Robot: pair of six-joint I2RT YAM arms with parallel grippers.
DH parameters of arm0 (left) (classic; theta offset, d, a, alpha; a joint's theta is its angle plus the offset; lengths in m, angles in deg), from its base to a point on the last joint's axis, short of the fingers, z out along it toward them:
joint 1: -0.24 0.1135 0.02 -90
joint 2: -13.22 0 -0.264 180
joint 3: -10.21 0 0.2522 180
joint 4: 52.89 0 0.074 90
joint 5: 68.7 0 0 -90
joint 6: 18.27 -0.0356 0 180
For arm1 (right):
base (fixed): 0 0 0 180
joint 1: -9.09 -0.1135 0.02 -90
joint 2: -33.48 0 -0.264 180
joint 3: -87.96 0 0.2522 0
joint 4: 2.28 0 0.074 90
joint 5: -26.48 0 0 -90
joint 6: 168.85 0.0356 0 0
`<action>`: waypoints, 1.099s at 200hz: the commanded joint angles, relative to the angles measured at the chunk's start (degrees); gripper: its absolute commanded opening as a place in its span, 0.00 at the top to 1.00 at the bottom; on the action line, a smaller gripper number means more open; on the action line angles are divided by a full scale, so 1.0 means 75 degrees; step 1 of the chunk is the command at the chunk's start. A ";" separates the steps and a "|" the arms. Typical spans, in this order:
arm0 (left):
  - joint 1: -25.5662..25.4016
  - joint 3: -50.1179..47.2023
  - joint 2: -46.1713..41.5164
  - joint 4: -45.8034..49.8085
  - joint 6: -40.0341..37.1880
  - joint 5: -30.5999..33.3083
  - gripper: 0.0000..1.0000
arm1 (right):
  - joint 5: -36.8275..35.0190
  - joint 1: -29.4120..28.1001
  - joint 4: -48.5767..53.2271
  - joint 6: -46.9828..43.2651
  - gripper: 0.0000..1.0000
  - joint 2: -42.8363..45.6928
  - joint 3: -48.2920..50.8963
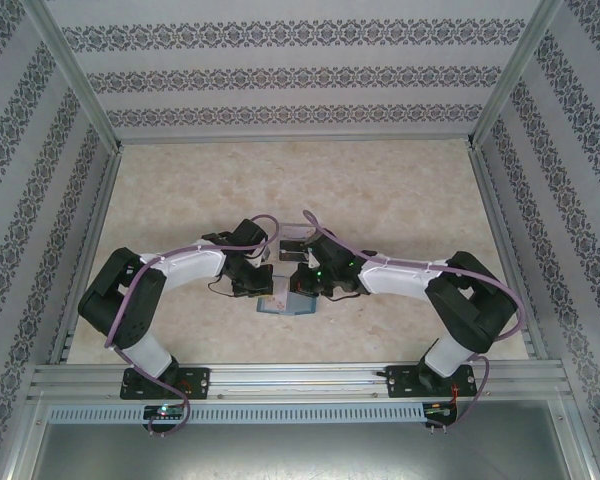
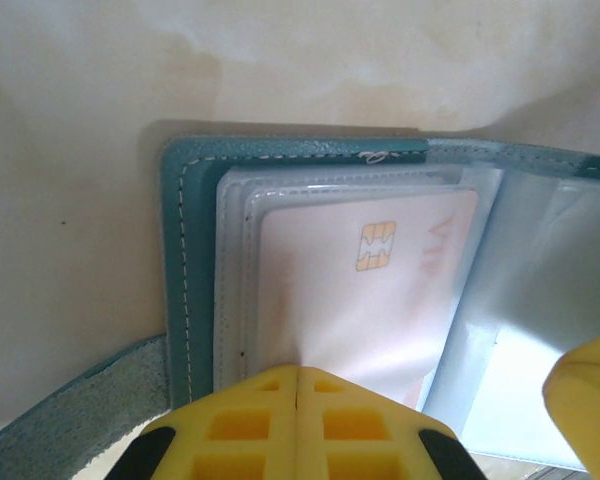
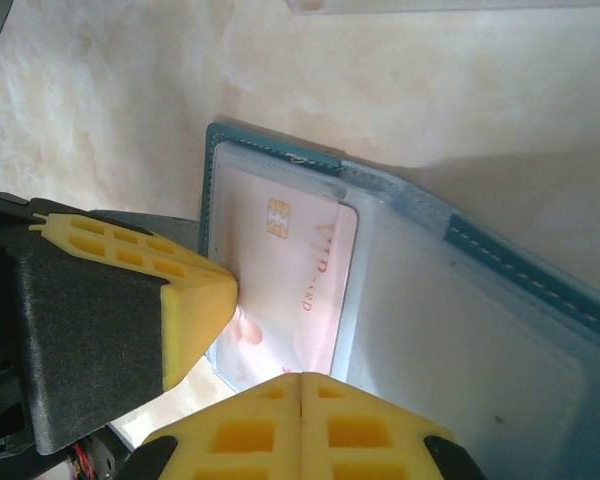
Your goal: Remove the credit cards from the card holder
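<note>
In the top view the card holder is mostly covered and tiny, while at the left wrist the left tool hides the lower edge of the pale card, whose print is blurred

Only lettering I can spot is on the pale card in the card holder. Faint "VI…" and "…ARD" right of its chip, rest unreadable.

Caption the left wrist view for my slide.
Shut left gripper over the open teal card holder, a pale chip card in its clear sleeve.
</note>
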 commanded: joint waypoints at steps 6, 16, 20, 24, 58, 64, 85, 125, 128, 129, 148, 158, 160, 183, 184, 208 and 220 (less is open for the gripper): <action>-0.0091 -0.0241 -0.0038 0.0412 -0.0173 0.0347 0.99 | -0.0146 -0.0066 0.0238 -0.0094 0.88 0.0028 -0.0266; -0.0090 -0.0231 -0.0016 0.0401 -0.0184 0.0326 0.99 | 0.0027 -0.0105 0.0147 -0.0051 0.85 -0.0130 -0.0351; -0.0091 -0.0220 -0.0014 0.0401 -0.0184 0.0327 0.99 | 0.0054 -0.0131 0.0122 -0.0028 0.84 -0.0174 -0.0380; -0.0091 -0.0213 -0.0004 0.0412 -0.0193 0.0332 0.99 | 0.0063 -0.0144 0.0088 -0.0010 0.84 -0.0227 -0.0405; -0.0091 -0.0148 0.0023 0.0448 -0.0208 0.0329 0.99 | 0.0146 -0.0288 0.0015 0.0014 0.78 -0.0668 -0.0701; -0.0091 -0.0153 0.0029 0.0466 -0.0218 0.0324 0.99 | 0.0143 -0.0307 -0.0006 0.0015 0.78 -0.0722 -0.0731; -0.0094 -0.0124 0.0027 0.0504 -0.0232 0.0318 0.99 | 0.0146 -0.0324 -0.0020 0.0015 0.78 -0.0945 -0.0842; -0.0094 -0.0031 -0.0025 0.0588 -0.0243 0.0307 0.97 | -0.0129 -0.0361 0.0287 -0.0058 0.69 -0.1183 -0.0904; -0.0100 -0.0033 -0.0031 0.0595 -0.0243 0.0302 0.97 | -0.0194 -0.0363 0.0392 -0.0080 0.68 -0.1183 -0.0904; -0.0102 -0.0023 -0.0042 0.0595 -0.0243 0.0306 0.97 | -0.0220 -0.0361 0.0413 -0.0085 0.68 -0.1189 -0.0904; -0.0094 -0.0008 -0.0145 0.0651 -0.0254 0.0316 0.97 | -0.0535 -0.0373 0.0704 -0.0201 0.62 -0.1184 -0.0858; -0.0093 0.0021 -0.0205 0.0724 -0.0266 0.0350 0.97 | -0.0619 -0.0379 0.0801 -0.0264 0.61 -0.1183 -0.0856; -0.0092 0.0022 -0.0211 0.0746 -0.0272 0.0362 0.97 | -0.0650 -0.0364 0.0830 -0.0272 0.61 -0.1183 -0.0863; -0.0091 0.0063 -0.0361 0.0855 -0.0257 0.0407 0.94 | -0.1030 -0.0376 0.1380 -0.0455 0.60 -0.1141 -0.1057; -0.0091 0.0066 -0.0375 0.0851 -0.0256 0.0412 0.94 | -0.1048 -0.0379 0.1417 -0.0472 0.60 -0.1127 -0.1068; -0.0092 0.0052 -0.0510 0.0858 -0.0208 0.0441 0.93 | -0.1387 -0.0398 0.1928 -0.0668 0.61 -0.0987 -0.1240; -0.0097 0.0069 -0.0509 0.0857 -0.0196 0.0470 0.92 | -0.1465 -0.0394 0.2063 -0.0747 0.61 -0.0932 -0.1278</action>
